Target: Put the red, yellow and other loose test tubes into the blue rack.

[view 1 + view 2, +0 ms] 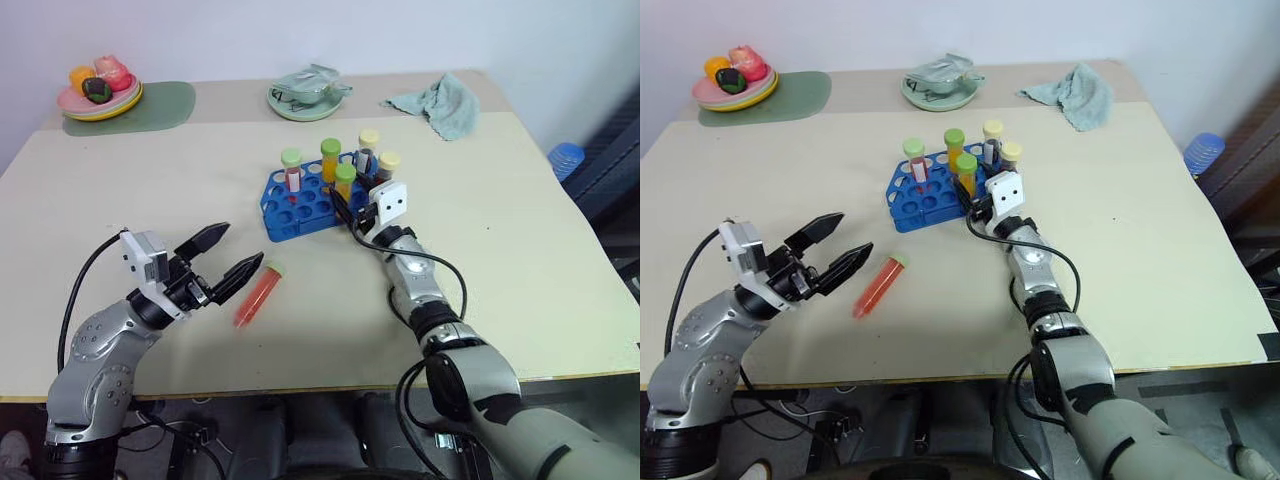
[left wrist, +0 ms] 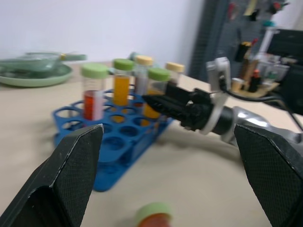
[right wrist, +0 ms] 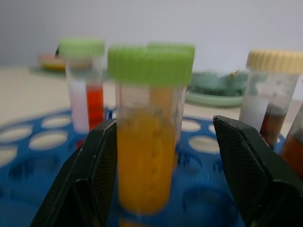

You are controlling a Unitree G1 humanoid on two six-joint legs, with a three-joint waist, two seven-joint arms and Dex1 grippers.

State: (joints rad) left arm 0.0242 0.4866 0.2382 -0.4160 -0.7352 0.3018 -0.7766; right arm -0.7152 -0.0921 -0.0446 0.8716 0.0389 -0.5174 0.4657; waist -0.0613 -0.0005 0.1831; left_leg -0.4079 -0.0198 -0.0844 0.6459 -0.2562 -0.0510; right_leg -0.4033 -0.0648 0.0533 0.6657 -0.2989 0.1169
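Observation:
The blue rack [image 1: 285, 222] stands mid-table with several capped tubes upright in it. One of them, a yellow tube with a green cap [image 3: 149, 142], stands between the fingers of my right gripper [image 1: 345, 208]. That gripper is open, with a gap showing on one side of the tube. A red tube with a green cap [image 1: 258, 293] lies loose on the table in front of the rack. My left gripper [image 1: 245, 243] hovers open just left of the red tube, its fingertips spread wide and holding nothing.
At the back left a plate of toy food [image 1: 100, 95] rests on a green mat [image 1: 160, 105]. A green dish [image 1: 305, 95] and a crumpled cloth [image 1: 440, 105] lie at the back. A blue object [image 1: 565, 158] sits beyond the table's right edge.

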